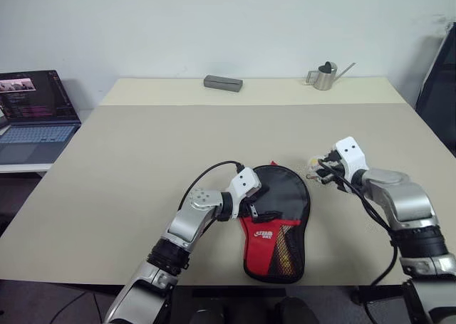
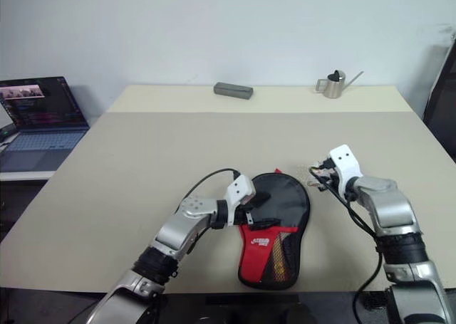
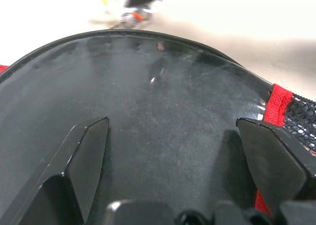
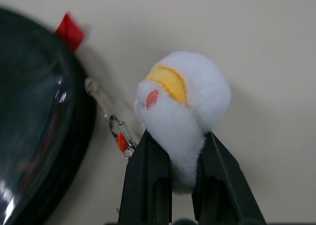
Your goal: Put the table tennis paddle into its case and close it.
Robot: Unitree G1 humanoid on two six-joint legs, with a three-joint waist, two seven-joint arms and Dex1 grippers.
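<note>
The case [image 1: 279,196], a black paddle-shaped pouch with a red and mesh panel and a white logo, lies flat near the table's front edge. My left gripper [image 1: 261,208] rests on its black face [image 3: 163,86], fingers [image 3: 86,151] spread open with nothing between them. Just right of the case's round end, my right gripper [image 4: 177,141] is shut on the white-yellow duck charm [image 4: 185,94], which hangs from the zipper by a short chain [image 4: 106,111]. The charm also shows at the right fingertips [image 1: 313,164]. The table tennis paddle is hidden.
A grey rectangular box [image 1: 223,82] and a small metal watering can [image 1: 325,76] stand at the table's far edge. An open laptop [image 1: 32,117] sits on a lower surface to the left. A dark object [image 1: 438,75] stands at the right.
</note>
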